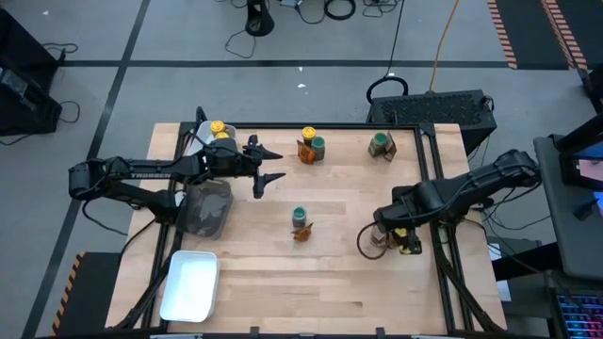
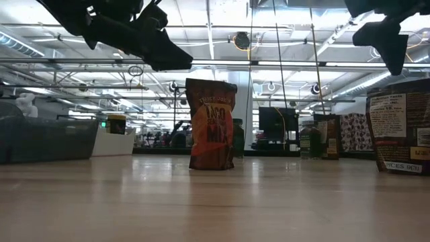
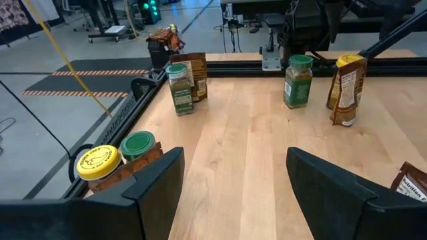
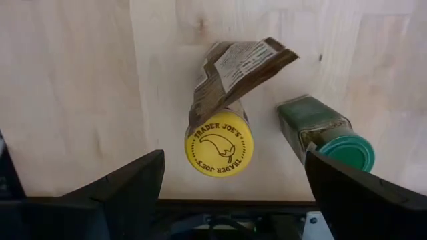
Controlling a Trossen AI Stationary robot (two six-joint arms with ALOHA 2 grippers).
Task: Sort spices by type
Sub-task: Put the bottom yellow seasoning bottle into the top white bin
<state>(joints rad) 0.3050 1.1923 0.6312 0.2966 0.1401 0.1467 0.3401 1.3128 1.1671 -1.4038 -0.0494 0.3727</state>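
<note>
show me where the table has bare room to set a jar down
Bare wood runs along the near edge, between the white tray and the right arm's base. A second gap lies between the middle green-lidded jar and the right gripper. It is crowded around the left gripper by the yellow-lidded jars and dark tray.

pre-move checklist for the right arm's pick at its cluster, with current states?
1. Right pincer open: ok, fingers spread wide.
2. Right pincer empty: ok, nothing between the fingers.
3. Target in view: ok, yellow-lid jar stands upright under the pincer.
4. Clearance around target: not ok, a brown packet leans against the jar, and a green-lid jar stands close beside it.
5. Left pincer out of the way: ok, open and empty, raised over the far-left part of the table, well away from the right arm.
6. Whether the packet would topple when the jar is lifted: cannot tell.
</note>
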